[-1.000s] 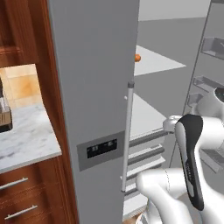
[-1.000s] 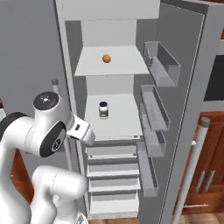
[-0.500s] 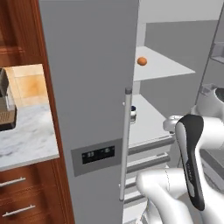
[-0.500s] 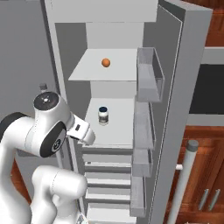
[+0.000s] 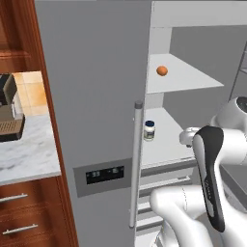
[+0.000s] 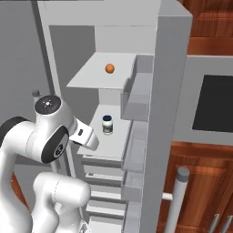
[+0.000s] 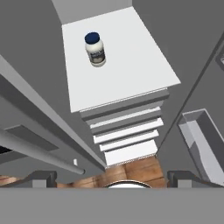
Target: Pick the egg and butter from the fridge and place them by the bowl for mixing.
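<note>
Looking down past my end effector (image 7: 112, 177), I see its two dark fingertips (image 7: 41, 178) set far apart at the bottom of the hand view, with only floor and the fridge's lower drawers between them; it is spread wide, holds nothing and touches nothing.

By my judgement I am in the first step: coming up to the open fridge (image 5: 96, 96) to fetch the egg. Neither egg nor butter is in hand.

Just ahead of my end effector and a little below it lies the middle white shelf (image 7: 127, 65). A small jar with a dark blue lid (image 7: 95, 49) stands upright on it, toward the back left; I can't make out whether it is the butter, which I am to fetch too.

Farther off, above and beyond my end effector, the egg (image 6: 109, 68) sits alone on the upper shelf (image 6: 91, 79), near its middle and well apart from the jar. The left base view shows it too (image 5: 162, 71).

The next move calls for lifting my wrist to the height of that upper shelf, reaching in between the door bins (image 6: 136, 98) and the closed door, and closing gently over the egg's narrow sides, since a smooth oval may roll away.
</note>
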